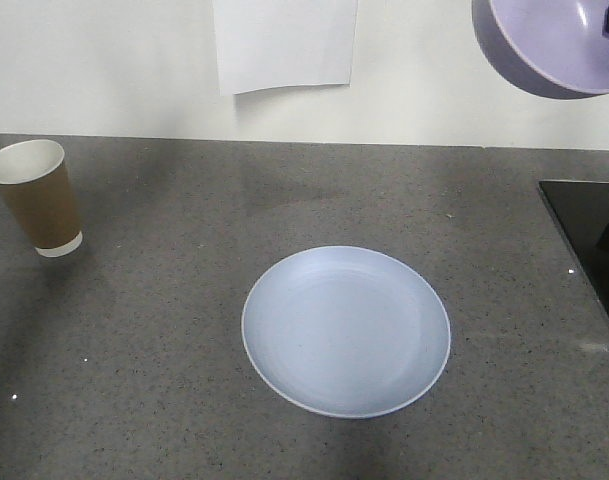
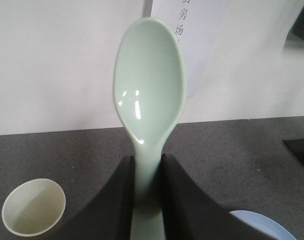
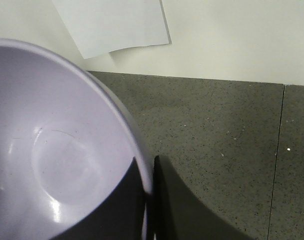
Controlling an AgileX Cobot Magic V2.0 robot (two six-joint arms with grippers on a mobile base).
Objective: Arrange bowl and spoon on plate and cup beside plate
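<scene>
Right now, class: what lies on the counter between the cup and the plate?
Nothing. In the front view, the stretch of counter between the cup and the plate is bare.

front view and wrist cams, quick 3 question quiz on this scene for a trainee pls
1. True or false: the plate has nothing on it.
2. Which gripper clamps the spoon? A) left B) right
3. Fill in: the bowl is gripped by its ____.

Key: 1 true; 2 A, the left gripper; 3 rim.
</scene>
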